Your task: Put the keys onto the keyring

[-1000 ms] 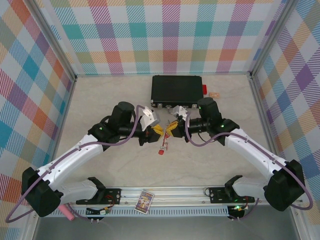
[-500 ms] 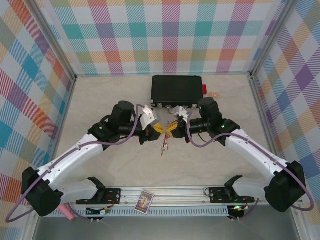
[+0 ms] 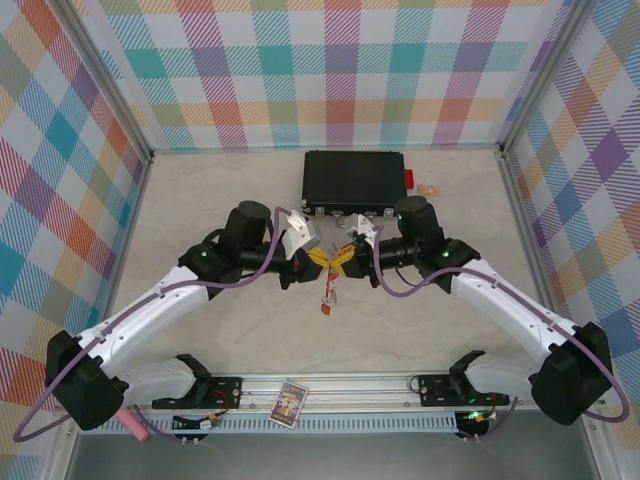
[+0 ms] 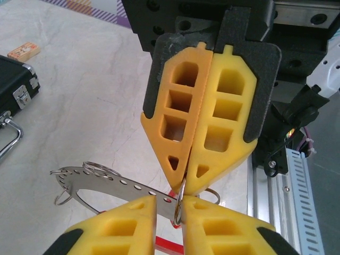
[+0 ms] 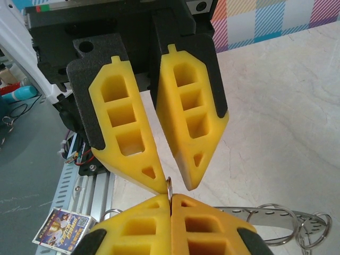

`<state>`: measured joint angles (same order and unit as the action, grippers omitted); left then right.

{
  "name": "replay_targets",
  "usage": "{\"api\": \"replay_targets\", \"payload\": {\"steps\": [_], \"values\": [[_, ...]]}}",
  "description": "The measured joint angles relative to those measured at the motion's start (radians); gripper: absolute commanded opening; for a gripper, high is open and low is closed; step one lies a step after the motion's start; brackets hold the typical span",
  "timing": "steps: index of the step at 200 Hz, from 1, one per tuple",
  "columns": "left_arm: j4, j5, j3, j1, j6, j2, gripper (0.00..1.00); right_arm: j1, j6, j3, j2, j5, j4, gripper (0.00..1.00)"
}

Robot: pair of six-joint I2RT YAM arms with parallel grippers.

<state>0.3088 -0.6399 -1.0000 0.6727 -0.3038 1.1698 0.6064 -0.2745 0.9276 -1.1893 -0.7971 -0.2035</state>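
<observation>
left gripper [image 5: 175,187]: jaws slightly apart, with a narrow gap at the tips. The keyring [image 4: 181,197] sits edge-on in that gap, together with one end of a perforated metal strip [image 4: 109,184]. In the left wrist view the ring lies against one pad. The gap looks wider than the wire, and I can't tell whether the pads bear on the strip.

keys [image 3: 327,298]: they dangle straight below where the two sets of tips meet, red tag lowest. Too small to count from the top view.

right gripper [image 4: 185,188]: tip to tip with the left one, jaws fully closed, pinching the keyring in the seam at the very tips. In the right wrist view the ring rises out of that seam into the left gripper's gap.

Around the grippers:
- The strip sticks out sideways from the tips on the black case's side and carries small split rings [image 4: 99,168].
- black case [image 3: 355,178]: beyond both grippers and apart from them, with latches and wire handle [image 4: 8,139] facing the tips.
- red block [image 3: 408,180]: just beside the case's right end.
- small tan piece [image 3: 430,190]: just right of the block.
- card [image 3: 290,402]: on the rail on the near side of the grippers, between the arm bases.
</observation>
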Motion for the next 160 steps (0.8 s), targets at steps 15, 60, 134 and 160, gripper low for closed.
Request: {"api": "replay_targets", "payload": {"steps": [15, 60, 134, 160], "values": [[0.0, -0.007, -0.002, 0.0, 0.0, 0.001, 0.16, 0.0, 0.0, 0.0, 0.001, -0.001, 0.0, 0.0], [0.016, -0.052, -0.019, -0.001, -0.001, 0.019, 0.0, -0.002, 0.0, 0.0, 0.006, -0.001, -0.002, 0.0], [0.027, -0.06, -0.029, -0.001, 0.004, 0.021, 0.0, 0.0, 0.005, -0.013, 0.024, 0.016, 0.007, 0.07], [0.022, -0.059, -0.028, -0.001, 0.018, 0.012, 0.0, 0.004, 0.024, -0.027, 0.035, 0.037, 0.039, 0.33]]}}
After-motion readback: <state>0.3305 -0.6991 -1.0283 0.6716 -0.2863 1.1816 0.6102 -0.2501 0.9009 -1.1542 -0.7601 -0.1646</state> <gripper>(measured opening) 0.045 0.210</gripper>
